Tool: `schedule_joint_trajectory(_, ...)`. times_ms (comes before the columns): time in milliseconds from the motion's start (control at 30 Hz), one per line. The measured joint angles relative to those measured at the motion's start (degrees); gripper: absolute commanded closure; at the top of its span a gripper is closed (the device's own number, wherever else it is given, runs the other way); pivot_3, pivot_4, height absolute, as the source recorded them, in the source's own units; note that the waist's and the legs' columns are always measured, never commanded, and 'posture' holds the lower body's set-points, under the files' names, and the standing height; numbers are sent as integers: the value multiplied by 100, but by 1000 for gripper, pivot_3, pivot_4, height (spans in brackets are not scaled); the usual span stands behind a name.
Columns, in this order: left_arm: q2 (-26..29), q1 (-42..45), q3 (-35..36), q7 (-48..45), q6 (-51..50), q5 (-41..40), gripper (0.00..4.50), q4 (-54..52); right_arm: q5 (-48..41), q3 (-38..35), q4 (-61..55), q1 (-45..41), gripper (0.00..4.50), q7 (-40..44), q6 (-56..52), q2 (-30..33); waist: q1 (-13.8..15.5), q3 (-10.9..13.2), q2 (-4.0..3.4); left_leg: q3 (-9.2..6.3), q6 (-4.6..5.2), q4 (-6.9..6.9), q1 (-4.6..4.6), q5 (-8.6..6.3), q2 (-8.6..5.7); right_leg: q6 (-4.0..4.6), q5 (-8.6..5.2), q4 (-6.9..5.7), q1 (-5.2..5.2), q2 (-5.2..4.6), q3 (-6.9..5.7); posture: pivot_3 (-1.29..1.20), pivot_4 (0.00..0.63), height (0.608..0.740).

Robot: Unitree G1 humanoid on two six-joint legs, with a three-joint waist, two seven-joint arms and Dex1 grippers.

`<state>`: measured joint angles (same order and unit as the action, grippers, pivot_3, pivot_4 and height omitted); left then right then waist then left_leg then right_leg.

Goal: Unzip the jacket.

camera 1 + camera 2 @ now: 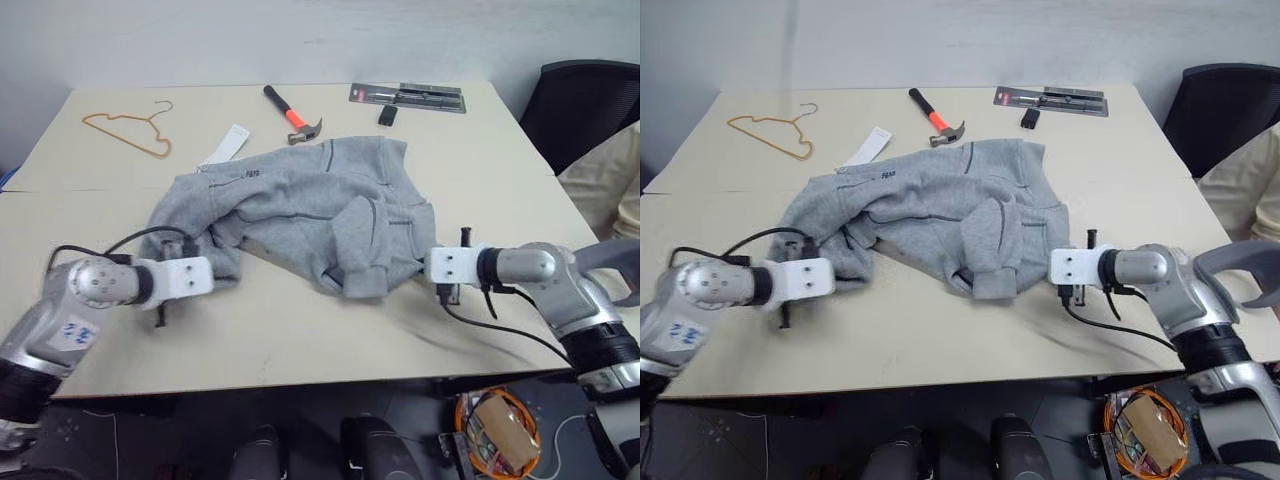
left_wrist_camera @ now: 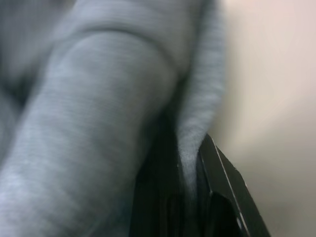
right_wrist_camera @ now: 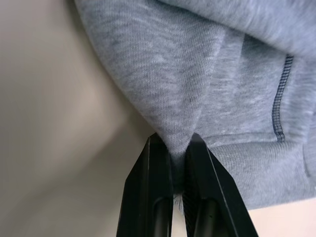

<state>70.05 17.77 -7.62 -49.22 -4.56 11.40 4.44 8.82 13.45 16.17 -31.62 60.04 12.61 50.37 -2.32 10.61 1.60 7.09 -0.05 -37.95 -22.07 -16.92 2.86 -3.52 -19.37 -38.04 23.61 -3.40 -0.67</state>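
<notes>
The jacket (image 1: pixel 300 205), light grey fleece with darker seam lines, lies crumpled in the middle of the table. My left gripper (image 1: pixel 218 272) is at the jacket's near left edge. In the left wrist view this gripper (image 2: pixel 185 182) is shut on a fold of grey fabric between its black fingers (image 2: pixel 222 197). My right gripper (image 1: pixel 422 264) is at the jacket's near right corner. In the right wrist view it (image 3: pixel 174 143) pinches a pulled-up peak of the jacket (image 3: pixel 197 74), with both fingers (image 3: pixel 153 187) pressed on the cloth.
Behind the jacket on the pale table (image 1: pixel 300 340) lie a hammer with an orange grip (image 1: pixel 292 118), an orange wire hanger (image 1: pixel 130 130), a white paper tag (image 1: pixel 226 146), a packaged tool (image 1: pixel 408 96) and a small black object (image 1: pixel 386 115). A black chair (image 1: pixel 585 105) stands at the far right.
</notes>
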Motion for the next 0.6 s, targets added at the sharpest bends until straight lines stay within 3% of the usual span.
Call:
schedule_joint_trajectory(67,355,209,11,55,507,288,4447,907,-115,-134,-54,204,4500,136,-24,263,10,0,-1,3,4,-1,0,-2,-4,2,-1,1,-1,-5,-3,0,150,740)
schedule_joint_trajectory(200,453,1373,-227,205,1754,816,4447,2606,-327,-359,-336,623,4500,419,-77,706,179,0,0,1,24,-19,-11,-13,-12,-1,1,6,-7,-15,-22,0,150,740)
schedule_joint_trajectory(433,-226,3651,-1100,1687,3716,2222,4447,5037,-479,-686,-560,859,4500,473,-278,910,250,1,2,23,32,-33,-18,-16,-16,-25,14,6,1,-15,-43,0,150,740)
schedule_joint_trajectory(567,-498,4035,-1157,1955,4182,2313,4447,6010,-483,-782,-671,896,4500,277,-364,912,202,1,1,52,32,-24,-15,-16,-10,-26,14,4,16,-14,-44,0,150,740)
schedule_joint_trajectory(600,-580,4020,-1159,1861,4278,2293,4182,6194,-516,-837,-780,999,4500,232,-439,906,192,1,2,57,32,-23,-16,-16,-8,-26,14,2,20,-13,-43,0,150,740)
